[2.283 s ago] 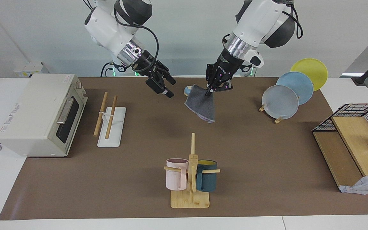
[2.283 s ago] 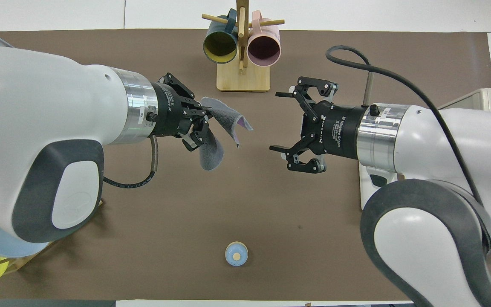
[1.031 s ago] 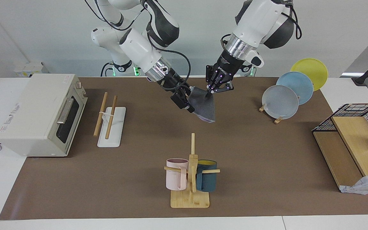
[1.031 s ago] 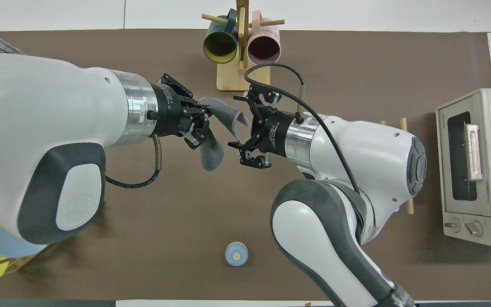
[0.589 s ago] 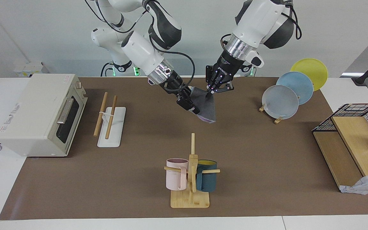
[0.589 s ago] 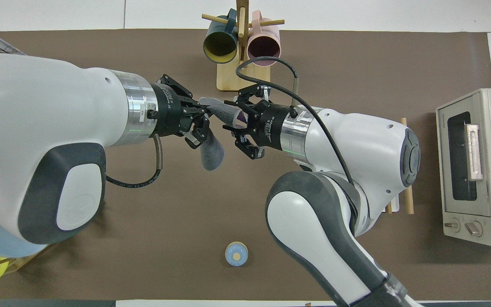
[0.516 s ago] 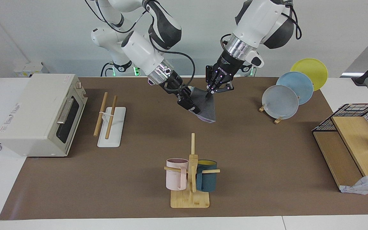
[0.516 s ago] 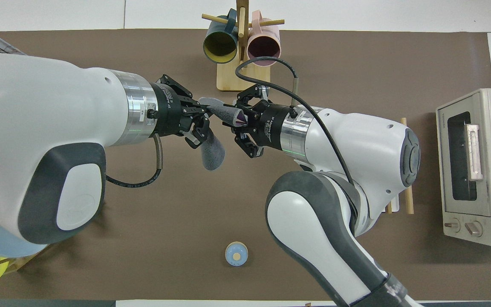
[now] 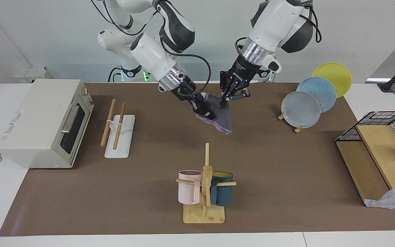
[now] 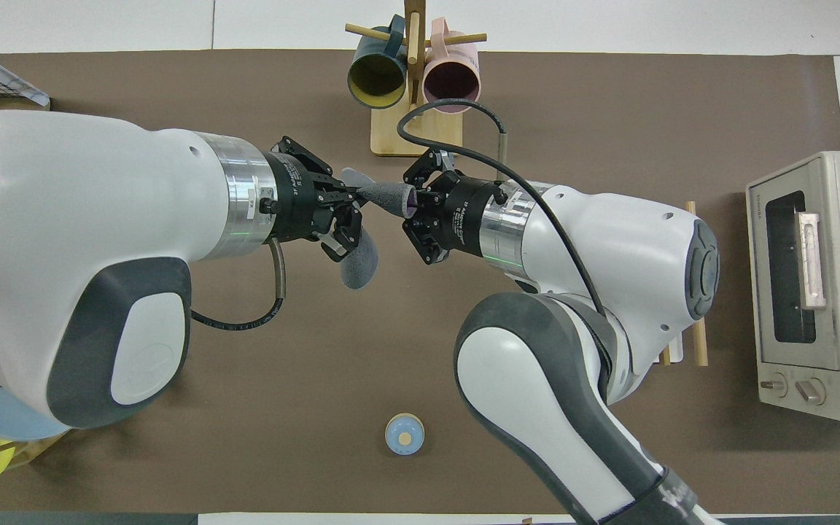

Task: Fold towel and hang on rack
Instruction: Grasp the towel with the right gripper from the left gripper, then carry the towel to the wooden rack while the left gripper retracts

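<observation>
Facing view: towel hangs between both end effectors, dangling corner pointing tableward.

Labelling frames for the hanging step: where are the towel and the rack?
towel (image 9: 222, 118), facing view, on its hanging grey face.
rack (image 9: 122, 139), facing view, on its white base.

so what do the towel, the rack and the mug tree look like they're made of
Towel: soft napped cloth, dark grey with a purple underside; it droops in folds between the left gripper and right gripper.
Rack: matte white base, perhaps plastic or painted; two pale wooden-looking rods.
Mug tree: pale bamboo or wood, unpainted.
</observation>
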